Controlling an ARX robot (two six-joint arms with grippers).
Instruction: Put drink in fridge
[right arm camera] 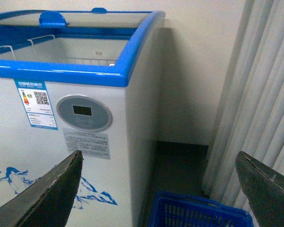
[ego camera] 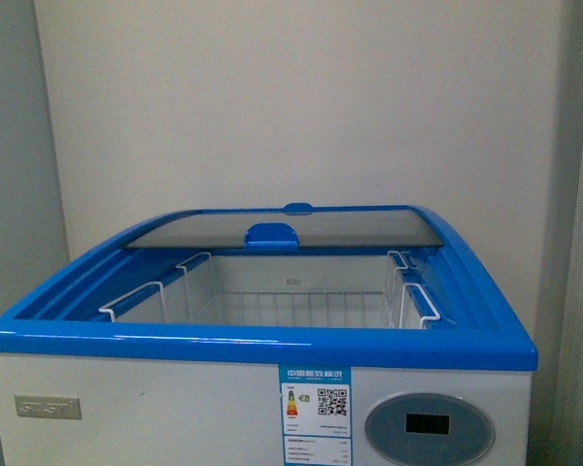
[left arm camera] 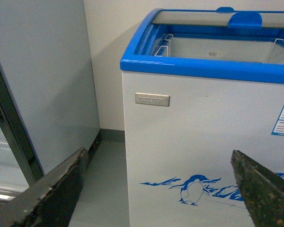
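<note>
The fridge point(ego camera: 126, 408) is a white chest freezer with a blue rim, straight ahead. Its curved glass lid point(ego camera: 301, 228) is slid back, so the white inside with wire baskets point(ego camera: 155, 296) shows. The fridge also shows in the left wrist view point(left arm camera: 199, 137) with its penguin picture and in the right wrist view point(right arm camera: 85, 75) with its oval grey display. The drink is out of view. My left gripper point(left arm camera: 163, 177) is open and empty, low before the fridge's front. My right gripper point(right arm camera: 158, 177) is open and empty, low by the fridge's right front corner.
A taller grey-white cabinet point(left arm camera: 42, 80) stands left of the fridge, with a narrow floor gap between. A blue plastic basket point(right arm camera: 199, 213) sits on the floor right of the fridge. White curtains point(right arm camera: 260, 94) hang at the far right. A wall is behind the fridge.
</note>
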